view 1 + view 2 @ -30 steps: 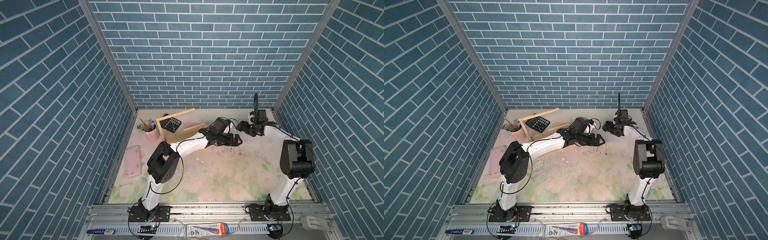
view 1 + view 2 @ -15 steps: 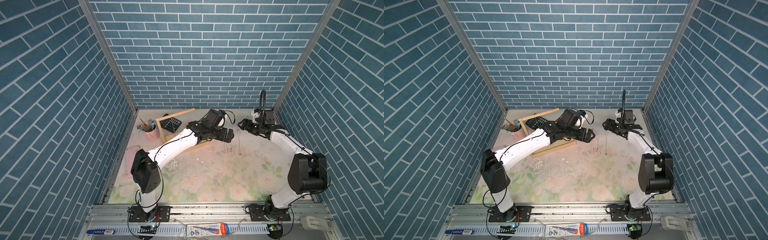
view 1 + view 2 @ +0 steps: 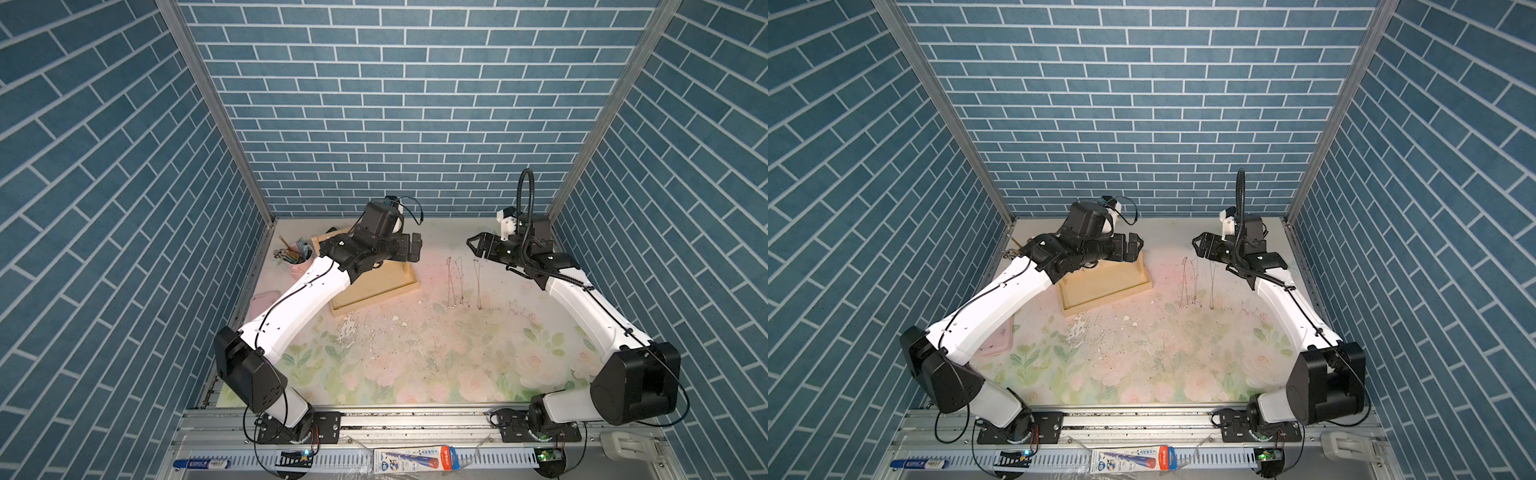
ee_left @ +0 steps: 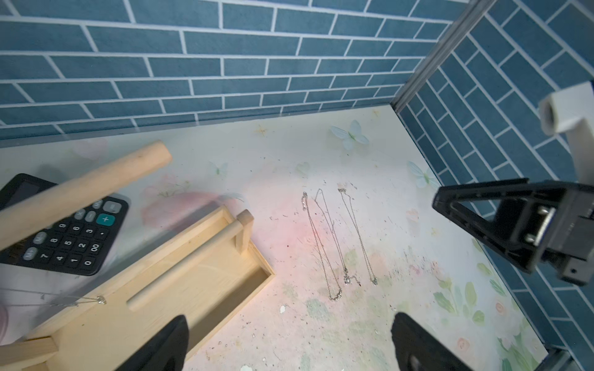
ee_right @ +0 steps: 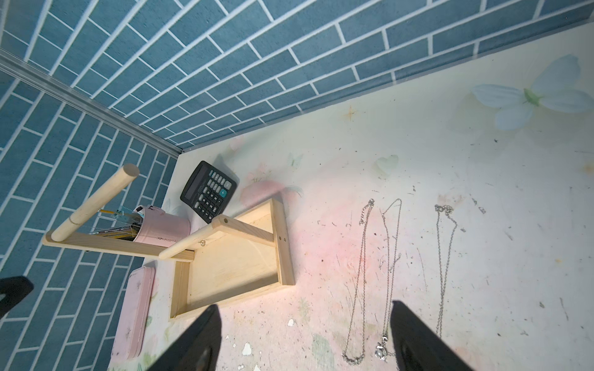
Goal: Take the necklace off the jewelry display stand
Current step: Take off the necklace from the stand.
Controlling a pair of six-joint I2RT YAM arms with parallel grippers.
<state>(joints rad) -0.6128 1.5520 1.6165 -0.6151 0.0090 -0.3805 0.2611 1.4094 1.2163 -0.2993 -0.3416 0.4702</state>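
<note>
We see the jewelry display stand [image 3: 374, 291] on the tabletop [image 3: 415, 353]. One necklace [image 5: 202, 243] hangs on it, looped over the upper dowel bar with its pendant dangling close to the tray. Three more necklaces [image 3: 461, 282] lie stretched side by side on the tabletop just right of the stand, not touching it. The left jaws hover above the stand's tray, spread wide and empty. The right jaws, on the far side of the loose necklaces from the stand, are parted and hold nothing. A calculator [image 5: 209, 191] and a pink pencil cup [image 5: 164, 226] sit behind the stand.
</note>
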